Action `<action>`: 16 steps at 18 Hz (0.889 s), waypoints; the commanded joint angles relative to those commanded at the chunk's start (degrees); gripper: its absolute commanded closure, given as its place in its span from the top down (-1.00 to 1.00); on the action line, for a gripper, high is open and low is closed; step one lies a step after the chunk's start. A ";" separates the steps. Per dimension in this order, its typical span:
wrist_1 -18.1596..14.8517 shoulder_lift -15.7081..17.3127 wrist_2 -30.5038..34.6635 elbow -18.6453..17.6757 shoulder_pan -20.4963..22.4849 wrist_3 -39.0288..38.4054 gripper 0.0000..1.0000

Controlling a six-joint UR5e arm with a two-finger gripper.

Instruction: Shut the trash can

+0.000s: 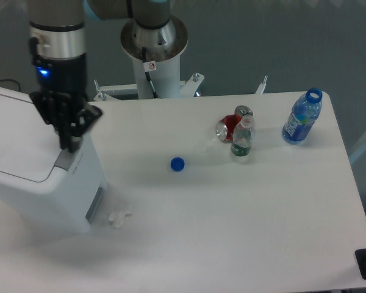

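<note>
The trash can (36, 183) is a large white boxy bin at the left edge of the table. Its flat white lid (15, 134) lies down flat on top. A grey strip (66, 160) runs at its right front corner. My gripper (70, 145) points down at a slant over the bin's right edge, with its black fingertips touching or just above the lid by the grey strip. The fingers look pressed together and hold nothing.
A blue bottle cap (177, 163) lies mid-table. A red can (229, 128) lies on its side beside a small green-labelled bottle (241, 140). An open blue bottle (302, 119) stands at the right. A crumpled clear scrap (119, 215) lies by the bin's base.
</note>
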 joint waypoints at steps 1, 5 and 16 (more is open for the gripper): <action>0.00 -1.40 0.79 -0.52 1.32 3.67 1.00; 0.00 -5.36 4.22 -1.23 5.37 15.21 1.00; -0.44 -17.84 9.06 0.97 8.63 31.31 1.00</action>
